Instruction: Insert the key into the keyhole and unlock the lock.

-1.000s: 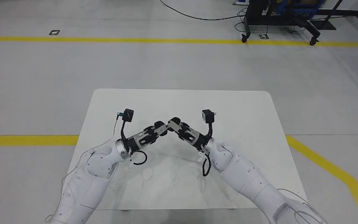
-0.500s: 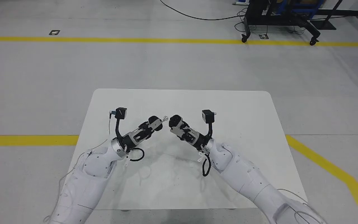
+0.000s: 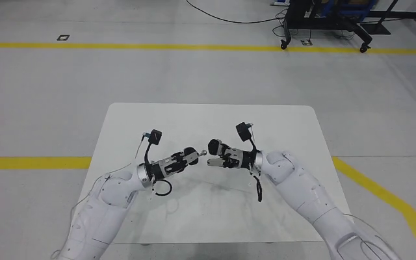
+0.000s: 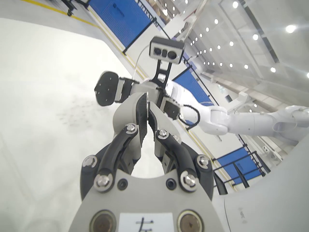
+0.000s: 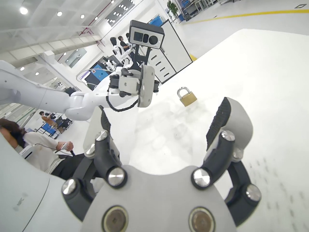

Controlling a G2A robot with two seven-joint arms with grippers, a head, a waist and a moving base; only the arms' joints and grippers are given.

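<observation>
A brass padlock (image 5: 187,97) with its shackle closed lies on the white table (image 3: 286,123), beyond my right gripper and below the left one. My left gripper (image 3: 193,155) hovers over the table's middle, shut (image 4: 147,98) on the key (image 3: 203,153), a small silver piece sticking out of its fingertips toward the right gripper. My right gripper (image 3: 213,153) faces it from a short gap away. It stands open (image 5: 166,109) with nothing between its fingers. The right wrist view shows the left gripper (image 5: 146,89) edge-on to the left of the padlock.
Bare white tabletop (image 3: 195,214) surrounds both arms. A yellow floor line (image 3: 195,47) and a dark wheeled stand (image 3: 325,23) lie far behind the table. A seated person (image 5: 36,143) shows beside the table in the right wrist view.
The two grippers were touching tip to tip a second ago and have drawn apart. The right wrist has swung round to face the left gripper, and both have come slightly nearer the front.
</observation>
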